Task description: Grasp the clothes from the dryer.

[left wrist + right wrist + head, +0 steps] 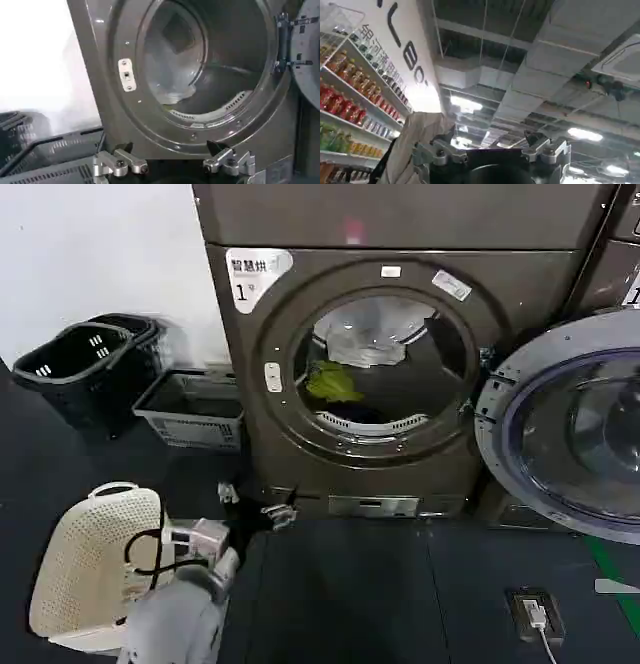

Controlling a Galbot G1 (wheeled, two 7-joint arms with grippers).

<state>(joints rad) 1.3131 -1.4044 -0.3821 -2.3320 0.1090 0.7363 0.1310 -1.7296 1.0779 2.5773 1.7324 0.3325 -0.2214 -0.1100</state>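
Task barely begun, by my reading: door (565, 429) swung fully open to the right of the dryer (390, 374), port clear, nothing taken out. The clothes still lie inside the drum: lime piece (333, 382) low at the port's left side, white piece (362, 344) above and behind it toward the back wall. Both well inside the port rim, untouched.

Left gripper (255, 506) low in front of the dryer, below the port's lower-left edge, short of the front panel. Fingers spread wide, nothing between them, nothing touched; in the left wrist view the left gripper (172, 164) faces straight into the port.

Right gripper (490, 152) points up at a ceiling, far from the dryer; fingers wide apart, empty. Looks parked.

Left to do: reach through the port, close on a piece, draw it out. White basket (95, 559) stands left of the dryer, beside the left arm.
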